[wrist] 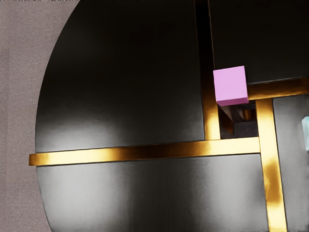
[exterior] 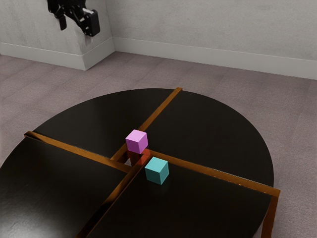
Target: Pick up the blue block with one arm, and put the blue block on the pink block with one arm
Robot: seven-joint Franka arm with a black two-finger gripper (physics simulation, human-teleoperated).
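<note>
The pink block (exterior: 136, 141) sits at the middle of the round black table (exterior: 213, 134), right beside the small square gap where the wooden strips cross. The blue block (exterior: 157, 170), teal in colour, rests on the table just in front of that crossing, a short way from the pink block and not touching it. My gripper (exterior: 75, 20) hangs high above the floor at the exterior view's upper left, far from both blocks and holding nothing. In the wrist view the pink block (wrist: 231, 85) lies well below my hand, and a sliver of the blue block (wrist: 305, 133) shows beyond it.
Raised wooden strips (exterior: 163, 106) split the tabletop into four dark quarters and meet around a central opening (exterior: 137, 157). A white wall and baseboard (exterior: 208, 54) run behind the table, and carpet (exterior: 292, 114) surrounds it.
</note>
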